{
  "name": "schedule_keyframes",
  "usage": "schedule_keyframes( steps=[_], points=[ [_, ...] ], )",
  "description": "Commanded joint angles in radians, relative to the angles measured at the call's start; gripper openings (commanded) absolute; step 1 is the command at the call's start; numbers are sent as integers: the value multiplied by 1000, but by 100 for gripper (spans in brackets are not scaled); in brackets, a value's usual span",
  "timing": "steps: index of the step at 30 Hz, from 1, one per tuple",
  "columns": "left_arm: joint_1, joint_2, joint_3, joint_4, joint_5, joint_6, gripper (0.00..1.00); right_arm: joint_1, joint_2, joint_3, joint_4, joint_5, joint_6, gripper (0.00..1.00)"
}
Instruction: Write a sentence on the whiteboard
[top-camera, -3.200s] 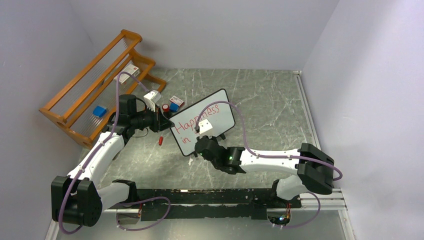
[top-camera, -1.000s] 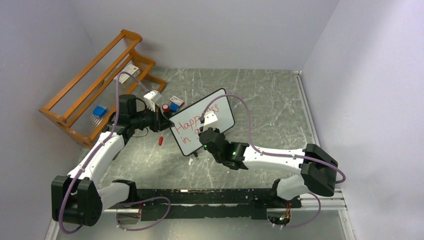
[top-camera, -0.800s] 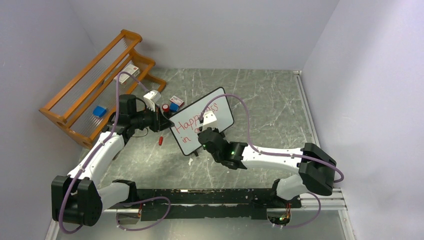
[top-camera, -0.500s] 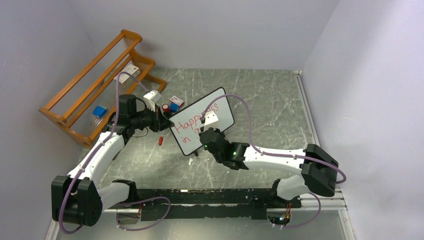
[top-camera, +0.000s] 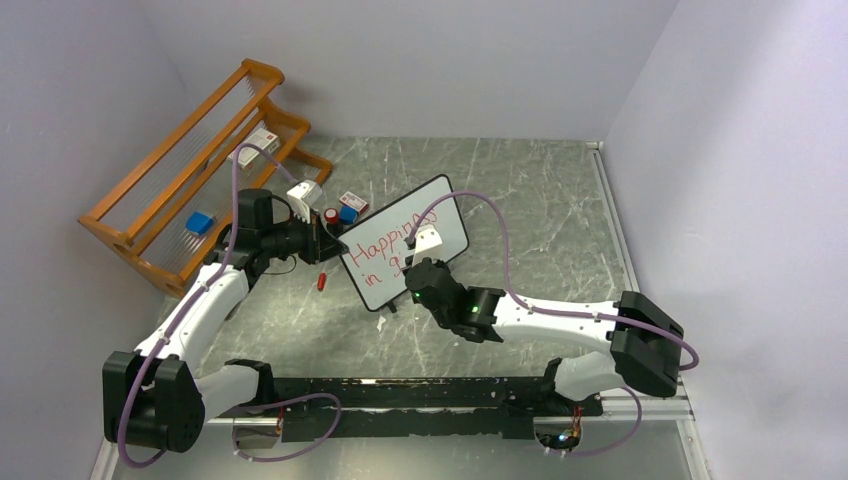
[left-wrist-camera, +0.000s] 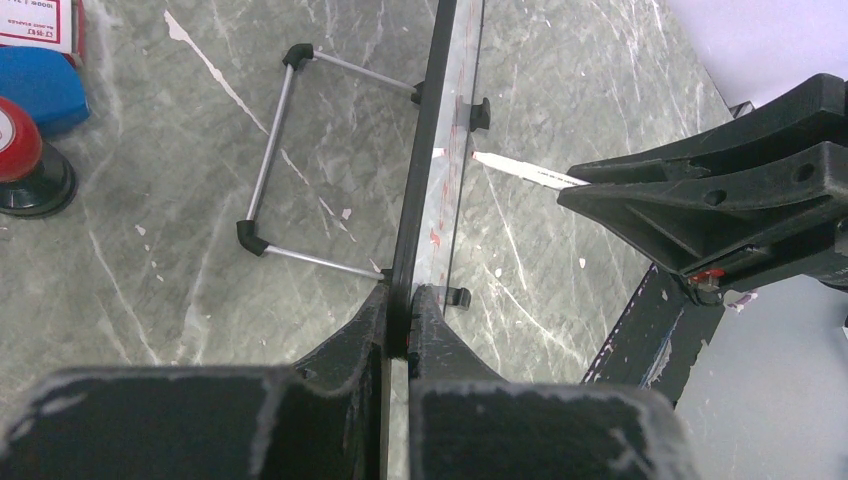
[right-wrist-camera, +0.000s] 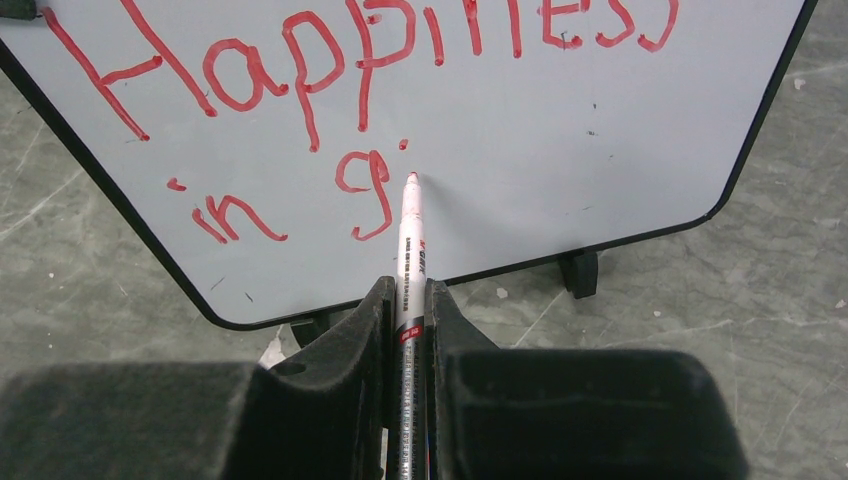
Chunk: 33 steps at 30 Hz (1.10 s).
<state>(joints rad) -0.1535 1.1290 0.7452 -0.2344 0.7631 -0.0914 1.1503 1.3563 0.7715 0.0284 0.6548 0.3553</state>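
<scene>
The whiteboard (top-camera: 440, 205) stands tilted on its little feet near the table's middle. My left gripper (left-wrist-camera: 400, 305) is shut on its black frame at the left edge, and in the left wrist view the board (left-wrist-camera: 437, 180) shows edge-on. The sentence (right-wrist-camera: 300, 80) is red lettering: "Happiness" above, "in g" and a small dot below. My right gripper (right-wrist-camera: 408, 300) is shut on a white marker (right-wrist-camera: 410, 245). The marker's red tip hovers close to the board just right of the "g". From above, the right gripper (top-camera: 420, 268) covers the board's lower right part.
An orange wooden rack (top-camera: 190, 180) holding small boxes stands at the back left. A red-lidded pot (top-camera: 330, 215) and a blue box (top-camera: 347, 213) sit behind the board. A red cap (top-camera: 321, 281) lies on the table. A wire stand (left-wrist-camera: 270, 165) props the board's back.
The right gripper has slid rightward along the lower line with the marker. A "g" now follows "in". The left arm and the board have not moved.
</scene>
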Motion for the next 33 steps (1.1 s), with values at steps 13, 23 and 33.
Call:
schedule_keyframes(
  steps=[13, 23, 33],
  points=[
    [4, 24, -18, -92, -98, 63, 5, -6, 35, 26, 45, 23, -3, 0],
    [4, 24, -20, -92, -97, 62, 5, -6, 46, 42, 53, 32, -12, 0],
    [3, 25, -18, -92, -94, 64, 5, -10, 56, 49, 40, 29, -11, 0]
  ],
)
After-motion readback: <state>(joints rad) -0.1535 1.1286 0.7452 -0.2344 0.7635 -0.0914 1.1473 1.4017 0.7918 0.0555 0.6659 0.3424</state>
